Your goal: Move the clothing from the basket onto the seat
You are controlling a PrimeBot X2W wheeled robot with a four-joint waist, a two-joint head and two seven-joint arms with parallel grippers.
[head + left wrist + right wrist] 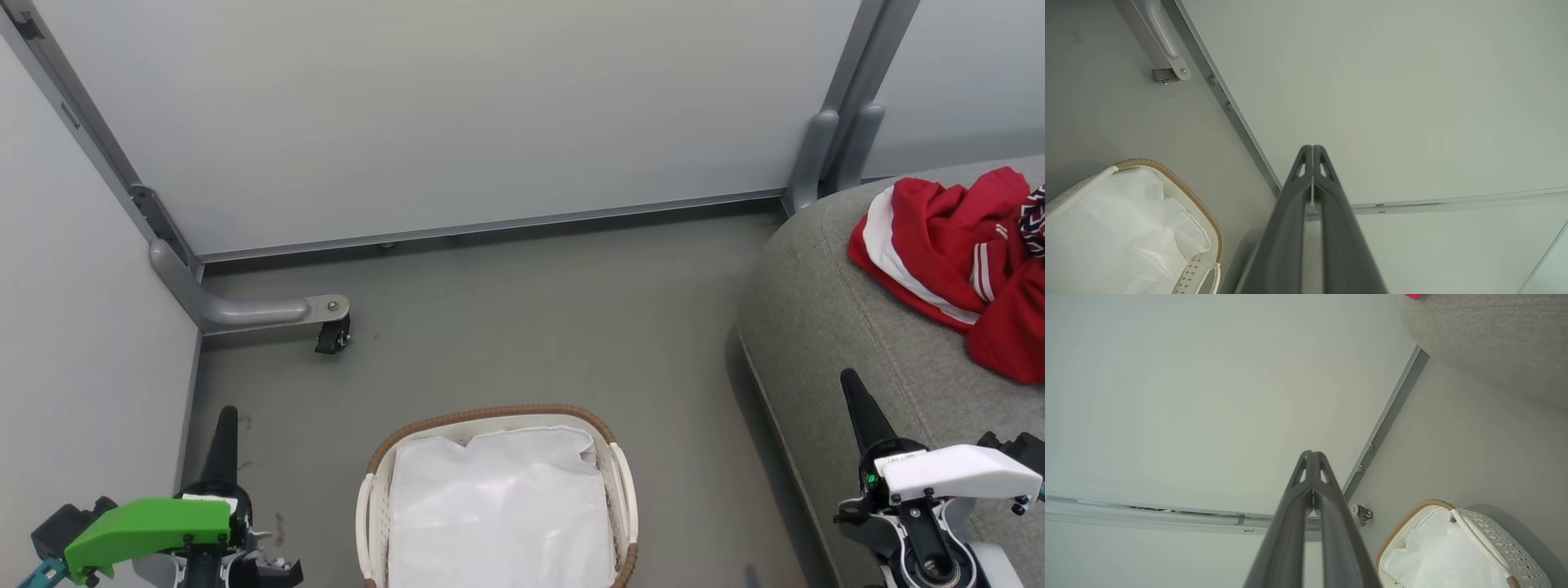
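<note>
The red clothing (959,257) with white stripes lies bunched on the grey seat (824,327) at the right; a red corner (1414,296) shows at the top of the right wrist view. The white basket (490,416) with the brown rim stands on the floor at the bottom centre, holding a plain white liner sheet (498,506). My left gripper (224,425) is shut and empty at the lower left, beside the basket (1180,188). My right gripper (853,388) is shut and empty at the lower right, over the seat's front edge, apart from the clothing.
Pale partition walls (457,106) close off the back and left. A grey metal foot with a small black caster (331,335) juts onto the floor at the back left. Grey floor (555,327) lies between basket, wall and seat.
</note>
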